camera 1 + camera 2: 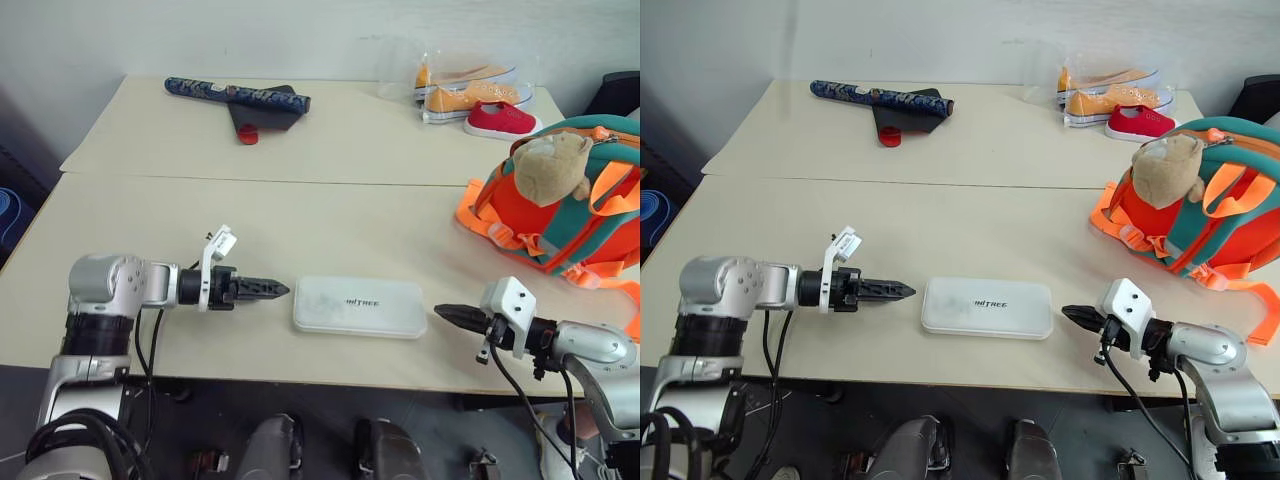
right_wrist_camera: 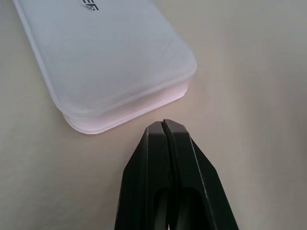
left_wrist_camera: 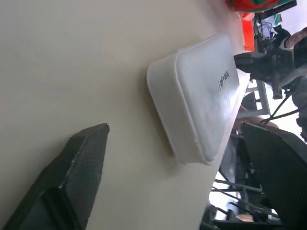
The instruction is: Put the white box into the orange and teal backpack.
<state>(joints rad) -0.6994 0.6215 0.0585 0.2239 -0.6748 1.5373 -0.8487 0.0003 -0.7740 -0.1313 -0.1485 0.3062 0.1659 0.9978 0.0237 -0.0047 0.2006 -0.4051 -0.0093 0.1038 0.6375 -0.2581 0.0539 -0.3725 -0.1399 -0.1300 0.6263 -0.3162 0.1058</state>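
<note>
box ends: white box clear both ends | far side: bare table

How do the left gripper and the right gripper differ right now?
The left gripper has its fingers spread open in its wrist view; the right gripper is shut tight. The left points at one short end of the white box, the right at the opposite end. Neither touches the box.

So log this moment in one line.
white box: flat on table, unheld | left tool: open | right tool: shut | orange and teal backpack: upright
</note>
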